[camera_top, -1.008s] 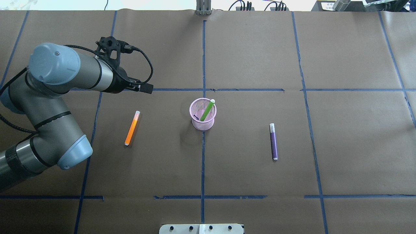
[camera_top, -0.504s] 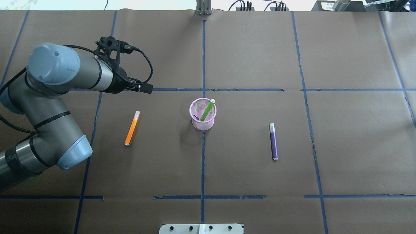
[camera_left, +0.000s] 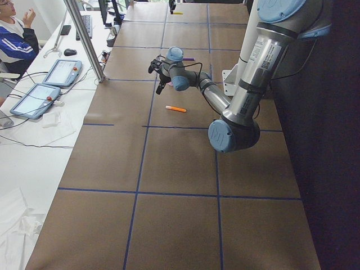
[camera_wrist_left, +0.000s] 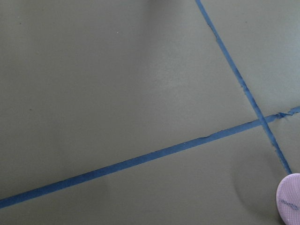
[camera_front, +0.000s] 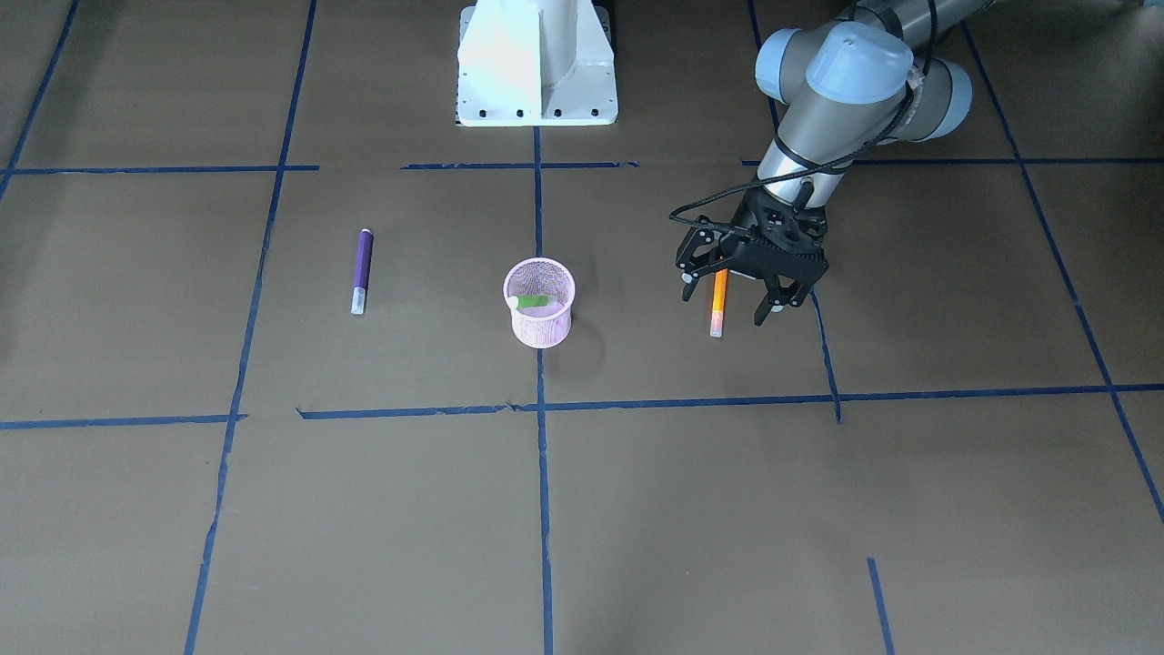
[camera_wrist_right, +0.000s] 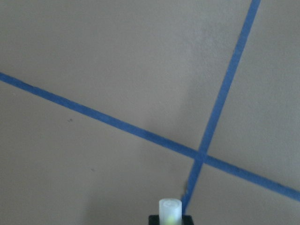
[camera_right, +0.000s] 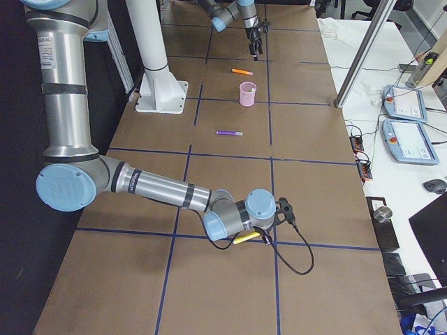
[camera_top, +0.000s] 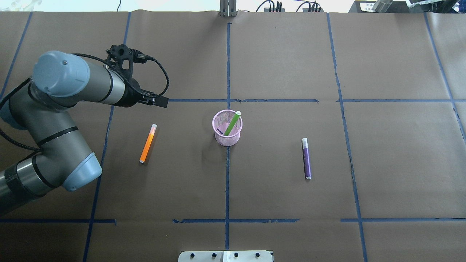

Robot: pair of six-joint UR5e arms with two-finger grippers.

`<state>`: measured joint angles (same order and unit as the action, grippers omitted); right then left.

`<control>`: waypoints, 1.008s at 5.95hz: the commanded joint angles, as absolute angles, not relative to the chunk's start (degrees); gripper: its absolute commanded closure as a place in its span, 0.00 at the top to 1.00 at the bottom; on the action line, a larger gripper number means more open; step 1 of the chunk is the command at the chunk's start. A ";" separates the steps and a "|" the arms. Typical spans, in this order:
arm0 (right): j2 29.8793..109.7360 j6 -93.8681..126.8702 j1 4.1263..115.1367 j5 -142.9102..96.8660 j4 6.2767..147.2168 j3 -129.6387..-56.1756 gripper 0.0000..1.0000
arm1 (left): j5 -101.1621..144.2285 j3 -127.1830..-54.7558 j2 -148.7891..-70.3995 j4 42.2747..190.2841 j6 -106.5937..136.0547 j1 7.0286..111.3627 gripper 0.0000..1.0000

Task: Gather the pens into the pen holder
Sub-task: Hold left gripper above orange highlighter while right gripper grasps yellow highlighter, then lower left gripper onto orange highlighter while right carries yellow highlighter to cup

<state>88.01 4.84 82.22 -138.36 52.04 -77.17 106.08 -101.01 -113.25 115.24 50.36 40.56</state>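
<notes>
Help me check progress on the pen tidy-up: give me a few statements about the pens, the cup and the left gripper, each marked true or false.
1. The green pen stands inside the pink cup. True.
2. The left gripper is clamped on the orange pen. False: the gripper is open and holds nothing; the orange pen lies flat on the table.
3. The purple pen lies on the table, apart from the cup. True.
4. The cup has tipped onto its side. False: it stands upright, with the green pen leaning against its rim.
</notes>
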 commanded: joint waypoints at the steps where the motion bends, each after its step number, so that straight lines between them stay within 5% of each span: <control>1: 86.23 19.24 82.18 -138.34 51.94 -88.62 0.00 | 106.26 -100.02 -112.67 112.78 50.36 40.17 0.97; 6: 73.06 46.59 67.99 -123.71 48.28 -105.72 0.00 | 110.37 -95.55 -113.03 112.85 50.10 40.08 0.97</control>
